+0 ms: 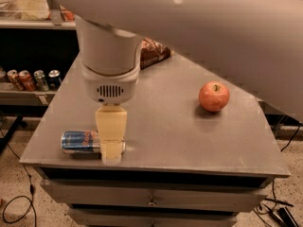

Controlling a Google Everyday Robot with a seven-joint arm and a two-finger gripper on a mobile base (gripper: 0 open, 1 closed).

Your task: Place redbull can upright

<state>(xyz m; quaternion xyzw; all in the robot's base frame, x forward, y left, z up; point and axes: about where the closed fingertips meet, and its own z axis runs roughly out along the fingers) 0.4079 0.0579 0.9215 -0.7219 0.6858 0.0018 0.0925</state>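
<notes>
Hovering my end effector (111,145) over right end of redbull can (78,141); open, closed or gripping, cannot tell. Can lies on its side near front left edge of tabletop (180,141). Apple (213,96) well apart, to right. Snack bag (154,52) at back, partly hidden behind my arm (109,56). Shelf (28,94) at left holds row of small cans (29,79), upright.

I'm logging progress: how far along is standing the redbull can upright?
Done: the gripper is lined up over one end of the redbull can. In hand: the approach to a grasp; the can lies on its side near the table's front-left edge. Left: gripping it, tipping it upright, releasing.
</notes>
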